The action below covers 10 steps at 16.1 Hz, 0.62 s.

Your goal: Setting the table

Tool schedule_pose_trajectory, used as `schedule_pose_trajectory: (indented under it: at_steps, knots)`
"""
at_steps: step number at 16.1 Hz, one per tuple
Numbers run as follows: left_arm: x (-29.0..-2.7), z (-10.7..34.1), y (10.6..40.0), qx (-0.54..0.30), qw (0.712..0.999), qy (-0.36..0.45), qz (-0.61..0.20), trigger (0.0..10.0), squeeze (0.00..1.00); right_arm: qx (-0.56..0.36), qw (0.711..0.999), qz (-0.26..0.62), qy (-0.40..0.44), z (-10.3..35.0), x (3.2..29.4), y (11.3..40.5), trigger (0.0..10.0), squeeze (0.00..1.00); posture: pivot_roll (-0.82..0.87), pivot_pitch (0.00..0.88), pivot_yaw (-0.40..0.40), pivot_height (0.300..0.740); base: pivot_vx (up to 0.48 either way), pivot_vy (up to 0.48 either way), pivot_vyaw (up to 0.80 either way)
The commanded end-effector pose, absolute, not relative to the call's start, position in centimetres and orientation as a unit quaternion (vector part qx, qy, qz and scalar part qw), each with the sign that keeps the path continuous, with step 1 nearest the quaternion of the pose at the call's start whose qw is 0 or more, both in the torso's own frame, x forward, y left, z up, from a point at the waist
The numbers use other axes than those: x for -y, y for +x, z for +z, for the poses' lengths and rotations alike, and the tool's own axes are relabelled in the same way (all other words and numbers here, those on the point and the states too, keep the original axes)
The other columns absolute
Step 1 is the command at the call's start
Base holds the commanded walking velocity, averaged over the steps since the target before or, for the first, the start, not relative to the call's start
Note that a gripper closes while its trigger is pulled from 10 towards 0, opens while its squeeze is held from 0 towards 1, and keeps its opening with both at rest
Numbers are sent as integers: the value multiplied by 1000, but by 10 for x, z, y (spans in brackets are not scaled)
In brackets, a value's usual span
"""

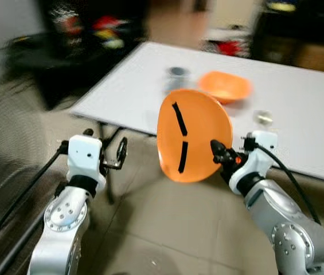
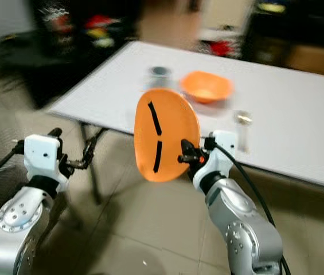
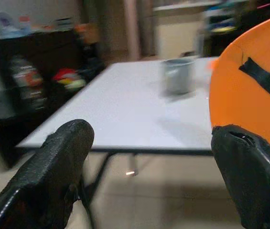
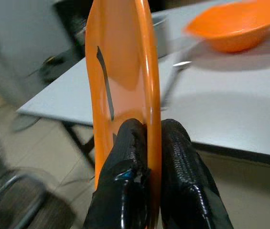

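orange plate (image 1: 194, 136) upright, rim pinched in right tool (image 4: 150, 143) | left tool (image 3: 149, 176) agape, empty

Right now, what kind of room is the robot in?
Probably a lived-in home room used for eating or storage: a white folding table on a tiled floor, an orange bowl and metal cup on it, and dark cluttered shelves behind.

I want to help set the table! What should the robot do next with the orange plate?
Probably carry it forward over the white table: the right hand pinches the round orange plastic plate upright by its rim, short of the table edge.
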<state>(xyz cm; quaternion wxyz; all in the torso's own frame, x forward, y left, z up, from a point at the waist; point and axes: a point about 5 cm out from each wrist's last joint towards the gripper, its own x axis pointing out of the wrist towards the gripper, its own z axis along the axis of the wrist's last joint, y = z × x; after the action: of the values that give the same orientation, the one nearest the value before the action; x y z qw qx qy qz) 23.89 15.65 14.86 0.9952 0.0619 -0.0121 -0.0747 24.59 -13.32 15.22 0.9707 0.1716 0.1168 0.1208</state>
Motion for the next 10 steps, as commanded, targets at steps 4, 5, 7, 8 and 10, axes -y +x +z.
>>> schedule_pose_trajectory:
  at_steps: [4,5,7,8,10]
  knots:
    - [-149,152,242,18,993,54,-101,10000,0,-104,975,96,173,157,144,257,10000,0,52,0,-8,740,285,0,-200]
    - [-151,151,242,17,993,56,-101,10000,0,-107,976,95,163,157,144,261,10000,0,52,0,-9,740,326,0,0]
    - [-153,151,242,17,994,53,-94,10000,0,-109,975,104,164,157,143,262,10000,0,57,0,-15,740,351,0,0]
    - [-154,152,242,18,995,52,-89,10000,0,-107,973,114,172,158,141,262,10000,0,63,0,-26,740,360,0,0]
    - [-155,152,241,17,995,49,-81,10000,0,-111,967,132,187,157,139,262,10000,0,68,0,-35,740,360,0,0]
